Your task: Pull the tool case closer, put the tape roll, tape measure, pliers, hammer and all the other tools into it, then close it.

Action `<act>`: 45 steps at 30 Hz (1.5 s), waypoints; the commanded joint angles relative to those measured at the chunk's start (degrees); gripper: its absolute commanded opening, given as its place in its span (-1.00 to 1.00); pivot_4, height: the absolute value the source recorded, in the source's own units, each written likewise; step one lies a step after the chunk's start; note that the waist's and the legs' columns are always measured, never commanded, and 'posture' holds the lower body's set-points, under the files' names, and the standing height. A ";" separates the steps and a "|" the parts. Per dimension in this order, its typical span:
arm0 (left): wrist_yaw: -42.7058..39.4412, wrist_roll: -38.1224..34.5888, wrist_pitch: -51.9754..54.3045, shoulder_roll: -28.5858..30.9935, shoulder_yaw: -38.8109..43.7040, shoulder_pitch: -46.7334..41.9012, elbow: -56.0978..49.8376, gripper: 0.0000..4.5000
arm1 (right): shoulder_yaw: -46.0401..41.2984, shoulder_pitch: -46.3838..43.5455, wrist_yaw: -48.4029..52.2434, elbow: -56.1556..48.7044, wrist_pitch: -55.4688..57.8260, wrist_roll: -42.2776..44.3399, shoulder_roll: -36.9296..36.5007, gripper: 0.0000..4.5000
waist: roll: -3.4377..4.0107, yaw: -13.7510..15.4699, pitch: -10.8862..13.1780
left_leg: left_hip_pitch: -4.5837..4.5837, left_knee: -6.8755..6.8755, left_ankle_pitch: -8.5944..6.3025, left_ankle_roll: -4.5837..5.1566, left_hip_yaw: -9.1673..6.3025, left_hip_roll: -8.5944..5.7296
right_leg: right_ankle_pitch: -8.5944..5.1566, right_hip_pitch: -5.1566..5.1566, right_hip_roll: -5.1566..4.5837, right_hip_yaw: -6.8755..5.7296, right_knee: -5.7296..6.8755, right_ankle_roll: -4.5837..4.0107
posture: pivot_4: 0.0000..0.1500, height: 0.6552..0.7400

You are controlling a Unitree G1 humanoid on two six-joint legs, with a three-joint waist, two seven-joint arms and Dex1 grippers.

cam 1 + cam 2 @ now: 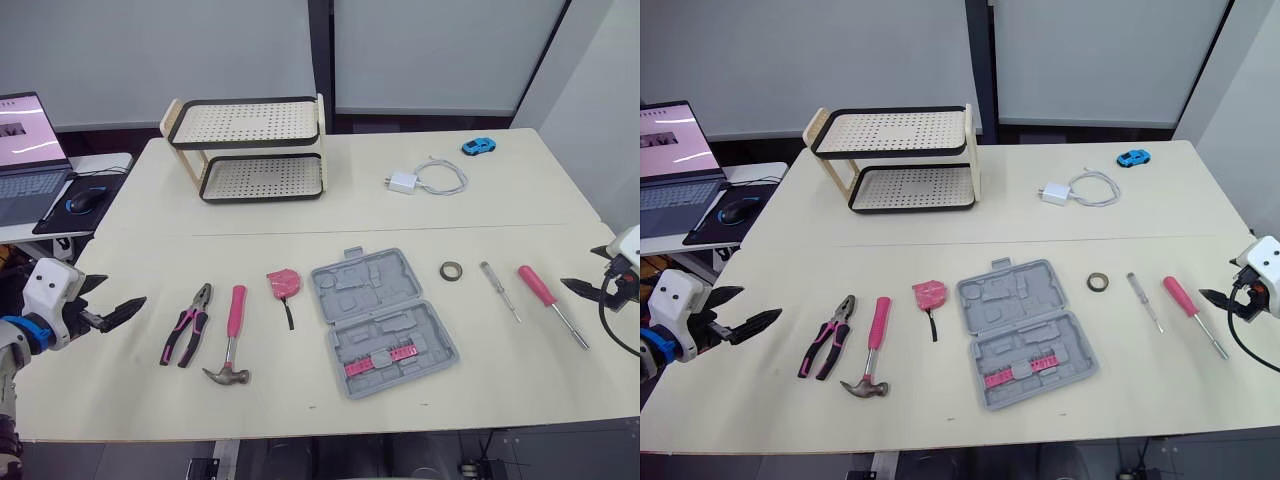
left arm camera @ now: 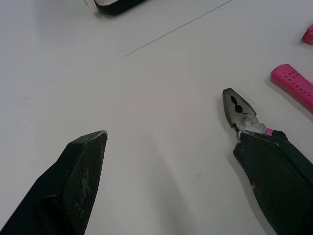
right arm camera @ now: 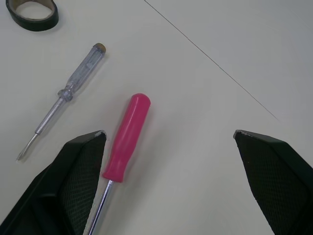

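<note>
Open, my left pincer [image 2: 170, 136] is left of the pliers [image 2: 239, 110], my open right pincer [image 3: 168, 133] sits beside the screwdriver [image 3: 126, 137], tool case [image 1: 383, 320] well apart between them.

Table [image 1: 120, 395] — tool case [image 1: 385, 320], pliers [image 1: 187, 326], hammer [image 1: 233, 335], tape measure [image 1: 283, 284], tape roll [image 1: 452, 270], clear screwdriver [image 1: 498, 290], pink screwdriver [image 1: 545, 294] — rack [image 1: 250, 150], charger [image 1: 403, 182], toy car [image 1: 479, 146] behind.

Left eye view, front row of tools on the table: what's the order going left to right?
Pink-and-black-handled pliers → pink-handled claw hammer → pink tape measure → open grey plastic tool case → dark tape roll → clear-handled tester screwdriver → pink-handled screwdriver.
</note>
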 commanded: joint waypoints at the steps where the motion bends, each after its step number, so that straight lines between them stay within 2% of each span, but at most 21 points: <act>1: -2.79 -3.61 3.11 1.04 2.08 3.53 -9.94 0.62 | -0.59 3.16 2.97 -11.70 3.36 3.43 0.73 0.83 | 0.00 0.02 0.00 | 0.00 0.00 0.00 0.00 0.00 0.00 | 0.00 0.00 0.00 0.00 0.00 0.00 | 1.00 1.00; 2: -3.47 -4.25 4.35 0.86 1.91 4.83 -12.86 0.50 | -0.56 4.30 3.36 -14.88 4.67 4.04 1.02 0.76 | 0.00 0.02 -0.01 | -0.04 0.00 0.00 0.00 0.00 0.01 | 0.00 -0.03 0.00 0.01 0.00 0.00 | 1.00 1.00; 8: -0.57 -5.46 14.35 -2.63 -6.27 8.84 -36.43 -0.38 | 4.19 8.71 2.84 -32.62 10.15 2.41 3.99 -0.21 | 0.04 0.54 -0.02 | -0.02 0.08 -0.01 0.00 0.01 0.02 | 0.01 0.04 0.00 0.04 0.01 0.00 | 1.00 1.00; 12: 2.28 -4.12 18.94 -5.18 -12.80 7.61 -43.52 -0.95 | 7.42 8.99 1.65 -38.20 11.96 0.47 5.56 -0.85 | 0.02 0.84 0.00 | 0.00 0.09 -0.01 0.00 0.00 0.03 | 0.01 0.08 0.02 0.02 0.00 -0.01 | 1.00 1.00; 13: 2.23 -3.14 18.89 -5.31 -14.56 7.76 -44.58 -1.00 | 8.04 8.85 1.23 -38.91 12.34 0.00 5.88 -0.99 | 0.01 0.88 0.00 | -0.01 0.09 -0.01 0.00 0.00 0.02 | 0.01 0.08 0.02 0.03 0.00 -0.01 | 1.00 1.00; 19: 6.32 -0.63 21.80 -13.80 -25.13 4.31 -44.61 -1.00 | 14.12 6.62 -0.66 -39.79 13.30 -5.60 8.51 -0.99 | -0.02 1.34 0.01 | 0.00 0.12 -0.01 0.00 -0.02 0.00 | 0.02 0.12 0.02 0.00 -0.02 -0.01 | 1.00 1.00; 25: 8.63 5.22 21.33 -17.08 -32.12 -0.46 -40.13 -1.00 | 18.64 2.81 -0.96 -35.71 11.97 -9.46 11.12 -0.99 | -0.03 1.34 0.00 | 0.02 0.13 0.00 -0.01 -0.04 0.00 | 0.02 0.13 0.04 -0.02 -0.02 -0.02 | 1.00 1.00; 35: 9.74 9.20 21.18 -20.30 -36.94 -2.04 -38.63 -1.00 | 23.36 -4.95 -1.25 -24.39 7.42 -14.06 15.79 -0.99 | -0.04 1.35 0.00 | 0.01 0.12 0.02 -0.05 -0.04 -0.01 | 0.02 0.13 0.03 -0.01 -0.06 -0.02 | 1.00 1.00; 45: 11.74 12.48 18.86 -25.38 -39.52 -5.65 -31.99 -1.00 | 25.65 -9.49 -0.86 -15.91 2.48 -16.41 18.88 -0.99 | -0.04 1.30 0.00 | 0.01 0.13 0.10 -0.19 -0.04 -0.03 | 0.02 0.13 0.03 -0.02 -0.06 -0.02 | 1.00 1.00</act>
